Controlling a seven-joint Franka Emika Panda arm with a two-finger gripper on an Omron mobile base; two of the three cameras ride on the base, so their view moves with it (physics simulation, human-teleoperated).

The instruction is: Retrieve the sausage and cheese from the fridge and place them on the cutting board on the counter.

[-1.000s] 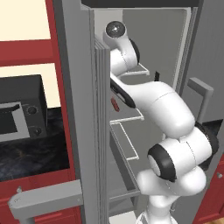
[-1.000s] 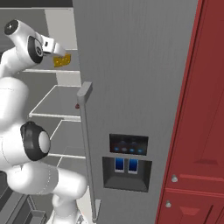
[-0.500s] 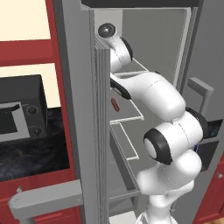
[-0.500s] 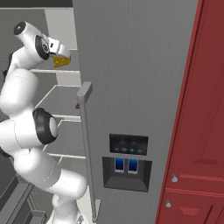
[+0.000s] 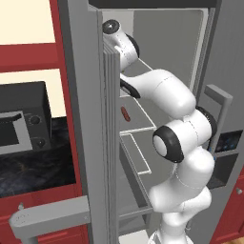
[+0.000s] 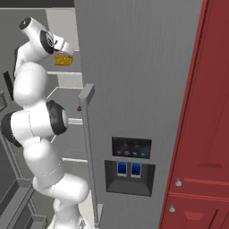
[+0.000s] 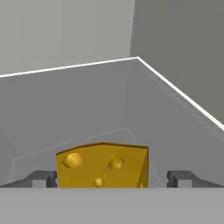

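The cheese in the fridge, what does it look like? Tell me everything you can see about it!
The cheese is a bright yellow wedge with round holes in its face, like cartoon cheese. It sits flat on a pale grey shelf high up inside the fridge. The gripper is open, with one dark fingertip on each side of the cheese and gaps between, so nothing is squeezing it yet.

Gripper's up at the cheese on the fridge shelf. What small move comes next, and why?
Probably close the gripper on the cheese: in the hand view the wedge sits on the shelf between the open fingertips, with a gap on each side.
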